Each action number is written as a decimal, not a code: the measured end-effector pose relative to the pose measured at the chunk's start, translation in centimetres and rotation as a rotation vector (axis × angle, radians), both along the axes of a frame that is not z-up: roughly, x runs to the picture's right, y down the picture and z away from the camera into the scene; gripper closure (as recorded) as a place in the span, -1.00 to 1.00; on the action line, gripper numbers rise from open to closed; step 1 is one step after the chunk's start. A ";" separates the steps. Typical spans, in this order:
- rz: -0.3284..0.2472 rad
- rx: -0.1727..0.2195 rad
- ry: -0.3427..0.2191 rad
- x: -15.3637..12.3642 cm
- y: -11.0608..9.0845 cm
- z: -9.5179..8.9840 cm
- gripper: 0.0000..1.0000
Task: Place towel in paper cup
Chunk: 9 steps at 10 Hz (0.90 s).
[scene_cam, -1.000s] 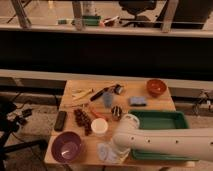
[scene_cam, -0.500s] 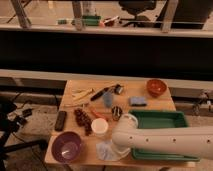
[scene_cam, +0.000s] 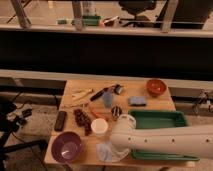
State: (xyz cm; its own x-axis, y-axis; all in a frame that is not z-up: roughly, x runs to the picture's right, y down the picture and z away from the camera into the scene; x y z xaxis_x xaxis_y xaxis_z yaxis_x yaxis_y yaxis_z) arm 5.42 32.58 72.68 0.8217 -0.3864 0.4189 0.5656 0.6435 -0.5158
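Observation:
The towel [scene_cam: 106,152], a pale blue-grey cloth, lies bunched at the table's front edge, between the purple bowl and the green tray. My white arm reaches in from the right, and my gripper [scene_cam: 116,145] is pressed down into the towel's right side, shut on the cloth. The arm's end hides most of the grip. The paper cup [scene_cam: 99,126], small and white, stands upright just behind the towel, a little left of the gripper.
A purple bowl [scene_cam: 67,146] sits front left and a green tray [scene_cam: 162,120] is right, partly under my arm. A black remote [scene_cam: 60,120], dark beads [scene_cam: 81,120], a blue block [scene_cam: 137,101], a brown bowl [scene_cam: 156,86] and utensils lie farther back.
The gripper has closed on the towel, and the cloth under it looks more gathered. Nothing else on the table has moved.

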 end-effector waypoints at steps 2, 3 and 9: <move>0.018 0.022 -0.019 -0.4 -0.8 -1.1 1.00; 0.028 0.038 -0.036 -0.7 -1.5 -2.1 1.00; 0.022 0.126 -0.131 -3.2 -4.5 -6.4 1.00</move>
